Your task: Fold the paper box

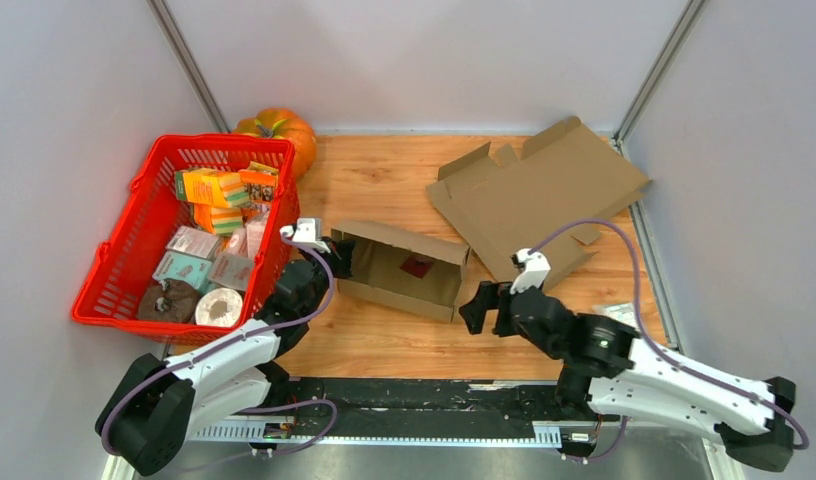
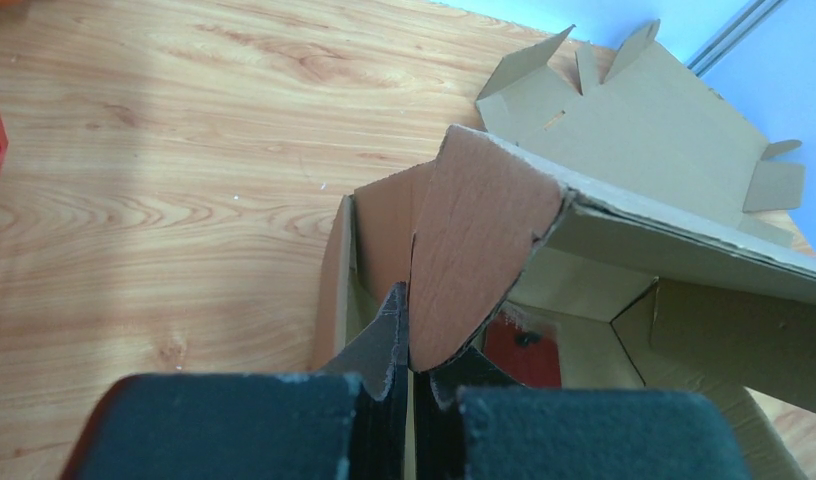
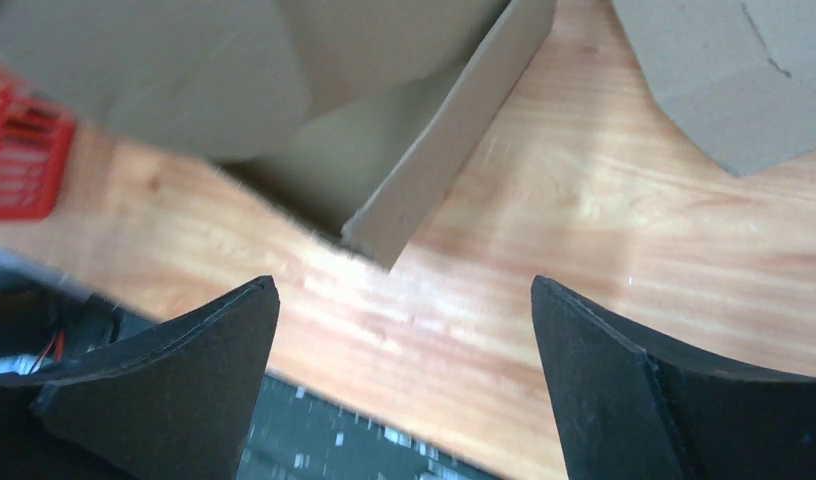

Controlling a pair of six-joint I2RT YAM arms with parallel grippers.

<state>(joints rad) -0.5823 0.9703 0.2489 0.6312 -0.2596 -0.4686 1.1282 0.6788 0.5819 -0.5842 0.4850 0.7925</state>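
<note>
Left pincer point(image 2: 412, 345) clamped on paper box point(image 1: 404, 268) flap point(image 2: 479, 240), right pincer point(image 3: 404, 290) spread wide, box beyond blurred, cropped

box point(image 1: 399, 270) was matt brown cardboard, cut edges rough and fibrous. flat sheet point(image 1: 539, 195) same stock. table point(image 1: 384, 175) was smooth light wood grain, slight sheen. basket point(image 1: 109, 265) was glossy red plastic mesh. right gripper's fingers point(image 3: 184, 380) were matt black, finely textured. arm shells point(image 1: 229, 358) were smooth white plastic.
</note>
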